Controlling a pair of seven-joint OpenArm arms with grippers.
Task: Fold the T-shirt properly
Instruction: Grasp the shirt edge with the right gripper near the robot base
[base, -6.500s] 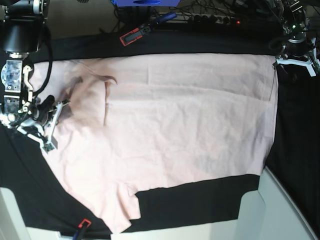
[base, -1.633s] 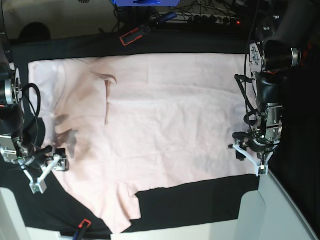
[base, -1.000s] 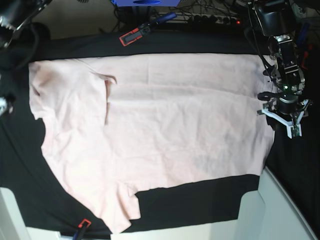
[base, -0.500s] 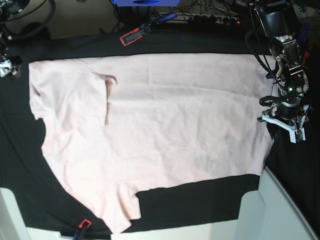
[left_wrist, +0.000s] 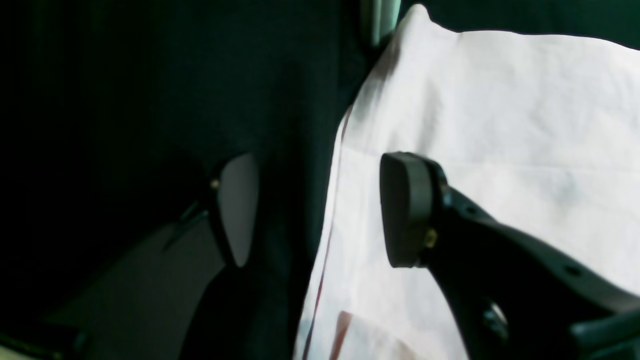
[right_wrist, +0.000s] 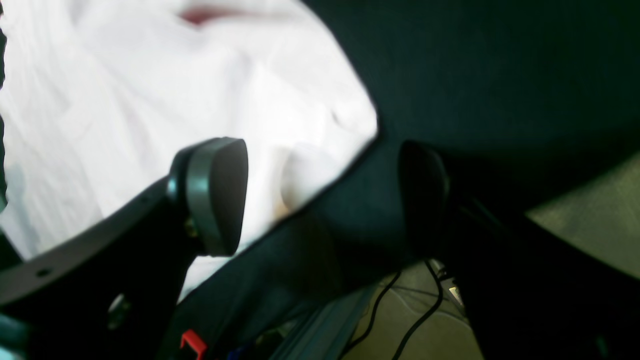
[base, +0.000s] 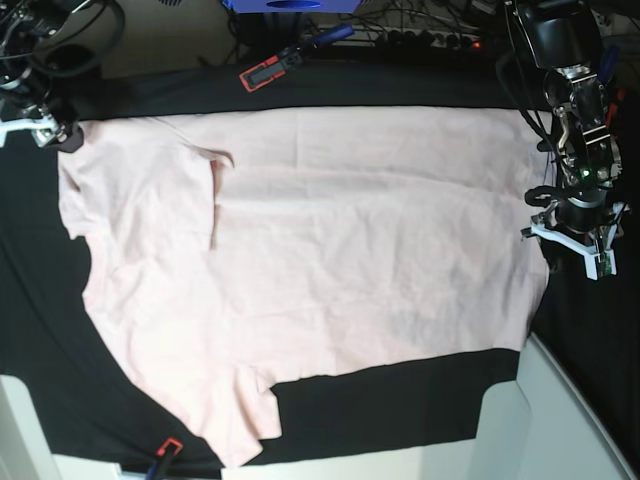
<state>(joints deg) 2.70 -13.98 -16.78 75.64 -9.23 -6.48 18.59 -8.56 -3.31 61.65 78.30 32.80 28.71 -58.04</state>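
Observation:
The pale pink T-shirt (base: 330, 260) lies spread flat, plain side up, on a black cloth (base: 400, 400). One sleeve points to the front left, and a folded flap lies near the far left. My left gripper (base: 575, 247) hovers at the shirt's right hem. In the left wrist view this gripper (left_wrist: 320, 210) is open and straddles the hem edge of the T-shirt (left_wrist: 500, 125). My right gripper (base: 45, 130) sits at the far left corner. In the right wrist view it (right_wrist: 322, 197) is open, with a corner of the T-shirt (right_wrist: 310, 180) between its fingers.
A red and black tool (base: 268, 70) lies on the cloth's far edge, with a power strip and cables (base: 430, 40) behind it. White table panels (base: 545, 420) flank the front corners. Another red-tipped tool (base: 165, 450) lies at the front left edge.
My right gripper has come in from the far left to the shirt's far left corner. My left gripper has slid a little toward the far right at the right hem. The shirt has not moved.

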